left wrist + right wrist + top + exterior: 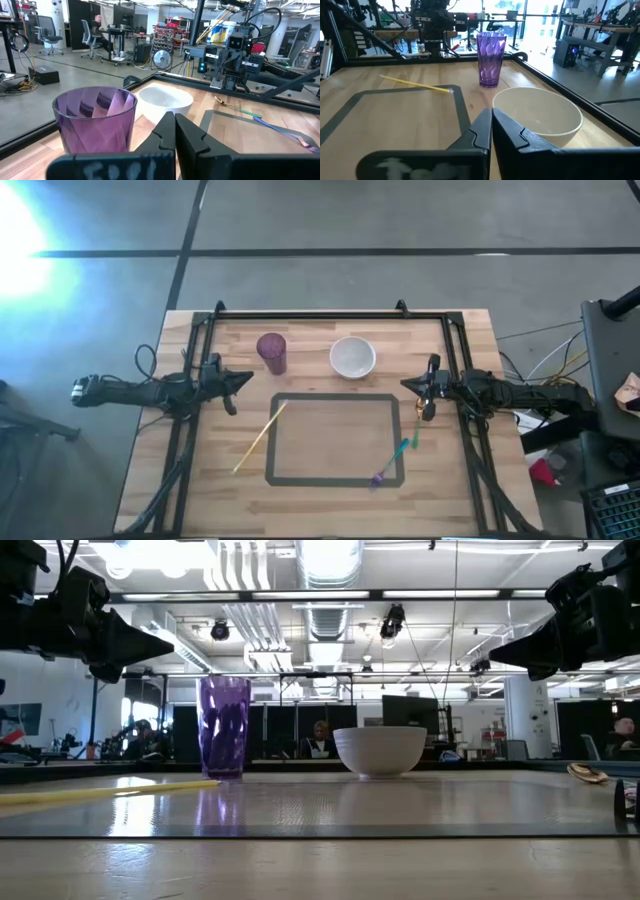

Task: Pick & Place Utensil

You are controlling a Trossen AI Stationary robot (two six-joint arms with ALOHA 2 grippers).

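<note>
A thin yellow stick utensil (259,438) lies flat across the left edge of the taped rectangle (335,479), below the purple cup (272,352). It looks light, stiff and slippery, so pinch it mid-length. The left gripper (232,383) and right gripper (418,389), fingers pressed together and empty, hover outside the rectangle's sides.

Purple cup (272,352), white bowl (352,357), yellow straw (260,437).

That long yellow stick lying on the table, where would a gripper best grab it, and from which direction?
Probably around the middle of the yellow stick, coming straight down from above. It lies flat and slanted across the left edge of the taped rectangle, so the fingers should straddle its thin width. The left gripper, shut now, is nearer.
</note>
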